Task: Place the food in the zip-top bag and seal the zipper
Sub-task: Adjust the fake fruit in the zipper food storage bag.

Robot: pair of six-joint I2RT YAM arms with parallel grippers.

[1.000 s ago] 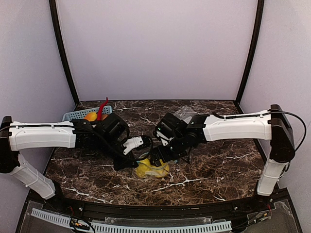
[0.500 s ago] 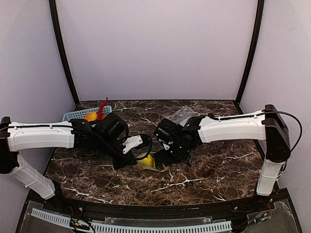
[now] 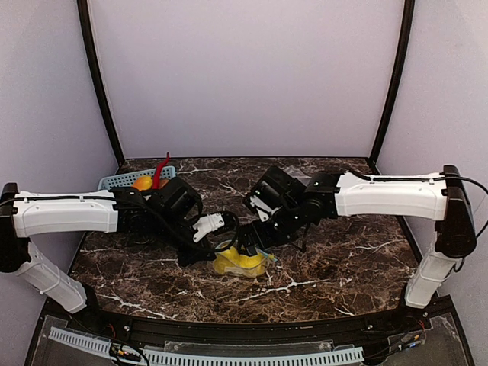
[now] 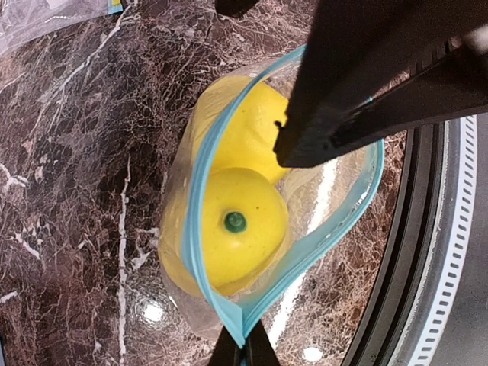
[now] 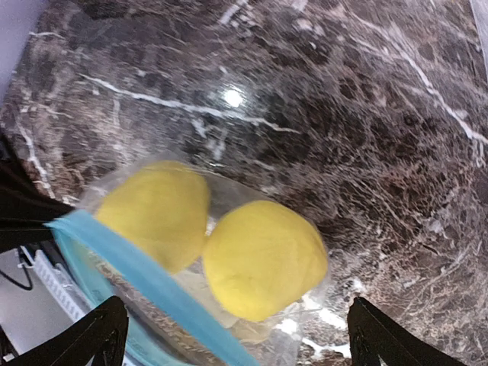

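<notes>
The bag [image 4: 180, 252] lies on the counter [image 3: 343, 267] near its front edge, between the two arms. The left end effector [image 4: 242, 352] is clamped on the bag's corner, right at the end of the zipper [image 4: 194, 191]. The right end effector [image 5: 236, 332] hangs just above the bag with its fingers spread wide and gripping nothing. In the left wrist view its dark fingers cover part of the bag's mouth.

A basket [image 3: 122, 180] holding a red chili [image 3: 161, 168] and an orange fruit [image 3: 142, 183] sits well back on the left. A second bag [image 3: 290, 177] lies toward the back.

Both lemons [image 4: 244, 221] are inside the clear bag, side by side. The teal zipper gapes in a wide loop, unsealed.
</notes>
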